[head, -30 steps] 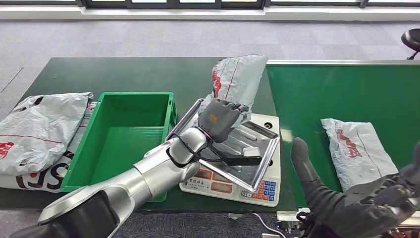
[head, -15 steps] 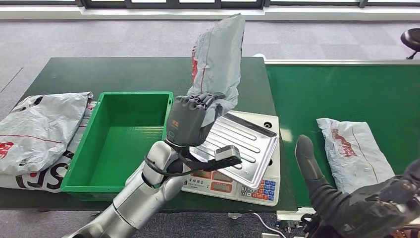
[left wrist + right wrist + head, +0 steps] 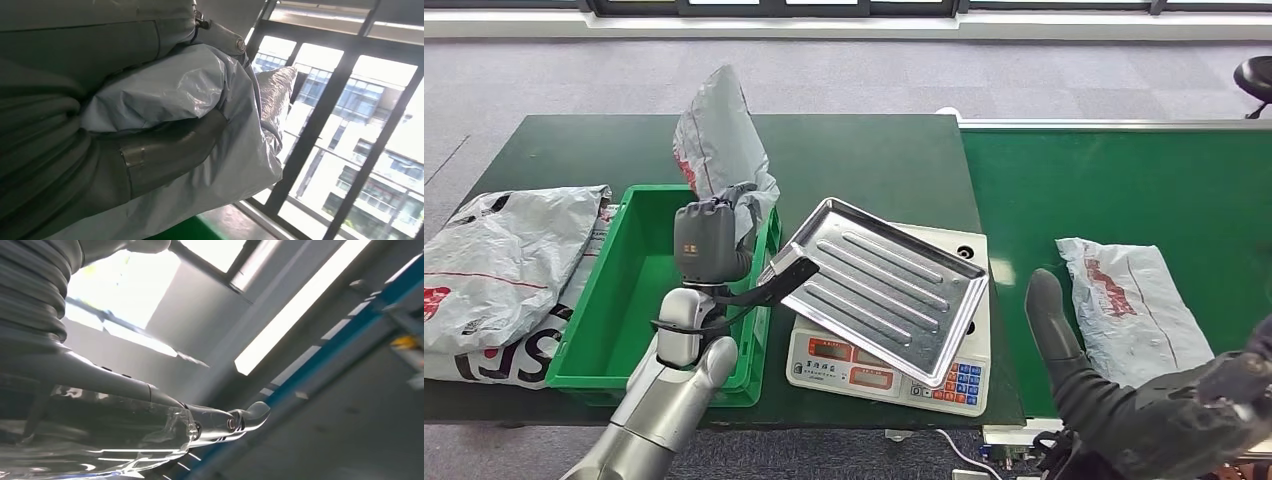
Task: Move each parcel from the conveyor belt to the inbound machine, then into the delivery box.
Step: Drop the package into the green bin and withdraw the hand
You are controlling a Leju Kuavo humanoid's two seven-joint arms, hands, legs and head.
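The dark green counter (image 3: pixel 624 150) carries a green box (image 3: pixel 624 290), a scale (image 3: pixel 894 365) and, at its left end, a pile of grey bags (image 3: pixel 504 260). To the right runs the green conveyor belt (image 3: pixel 1124 180), with one grey parcel (image 3: pixel 1129 310) lying flat on it. The scale's steel tray (image 3: pixel 884 285) sits tilted on top. Over the box's far right corner the left hand (image 3: pixel 707 240) holds another grey parcel (image 3: pixel 719 140) upright; the fingers (image 3: pixel 170 145) wrap its lower end, the bag bulging out between them and rising above the hand. The right hand (image 3: pixel 1124 400) points upward at the belt's near edge, fingers apart, holding nothing.
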